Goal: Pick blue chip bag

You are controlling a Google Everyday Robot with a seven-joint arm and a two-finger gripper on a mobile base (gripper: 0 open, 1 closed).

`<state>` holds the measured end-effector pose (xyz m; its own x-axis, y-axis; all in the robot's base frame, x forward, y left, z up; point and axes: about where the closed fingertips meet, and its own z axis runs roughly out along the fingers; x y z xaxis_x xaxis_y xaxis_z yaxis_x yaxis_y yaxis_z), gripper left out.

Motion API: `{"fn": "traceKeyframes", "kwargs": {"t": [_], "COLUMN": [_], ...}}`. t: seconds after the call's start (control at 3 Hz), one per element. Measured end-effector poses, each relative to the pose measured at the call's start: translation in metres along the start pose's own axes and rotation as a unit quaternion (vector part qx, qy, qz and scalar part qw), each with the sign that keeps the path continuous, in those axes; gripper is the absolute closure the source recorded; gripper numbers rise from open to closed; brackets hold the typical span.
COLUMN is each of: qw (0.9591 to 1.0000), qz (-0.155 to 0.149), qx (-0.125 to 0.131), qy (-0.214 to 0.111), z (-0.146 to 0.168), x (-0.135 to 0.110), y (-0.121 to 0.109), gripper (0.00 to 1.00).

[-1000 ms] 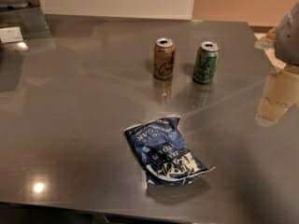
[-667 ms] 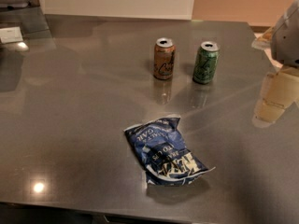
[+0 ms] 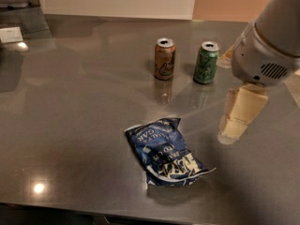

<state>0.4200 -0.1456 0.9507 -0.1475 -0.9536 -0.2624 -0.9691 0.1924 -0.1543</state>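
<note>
The blue chip bag (image 3: 166, 152) lies flat and crumpled on the grey steel table (image 3: 70, 107), near its front edge. It is dark navy foil with white lettering and white edges. My gripper (image 3: 238, 117) hangs from the white arm at the right, above the table, to the right of the bag and a little behind it. It is apart from the bag and holds nothing that I can see.
A brown soda can (image 3: 164, 59) and a green soda can (image 3: 206, 63) stand upright side by side behind the bag. A white object (image 3: 10, 34) sits at the far left. The table's front edge runs along the bottom.
The arm and gripper have moved left, toward the cans and the bag. The bag and both cans have not moved.
</note>
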Motion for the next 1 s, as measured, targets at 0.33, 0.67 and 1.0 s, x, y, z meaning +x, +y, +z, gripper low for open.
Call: {"fn": "traceKeyframes", "kwargs": {"t": [0.33,0.67,1.0], "qw": [0.9994,0.9986,0.9971], "qz": [-0.018,-0.040,-0.064], "qx": [-0.022,-0.025,-0.026], "qy": [-0.020,-0.025,-0.033], "z": [0.018,0.043,0.076], "x": [-0.027,-0.046,-0.058], "y": [0.031,0.061,0.086], "gripper": [0.00,0.00,0.00]}}
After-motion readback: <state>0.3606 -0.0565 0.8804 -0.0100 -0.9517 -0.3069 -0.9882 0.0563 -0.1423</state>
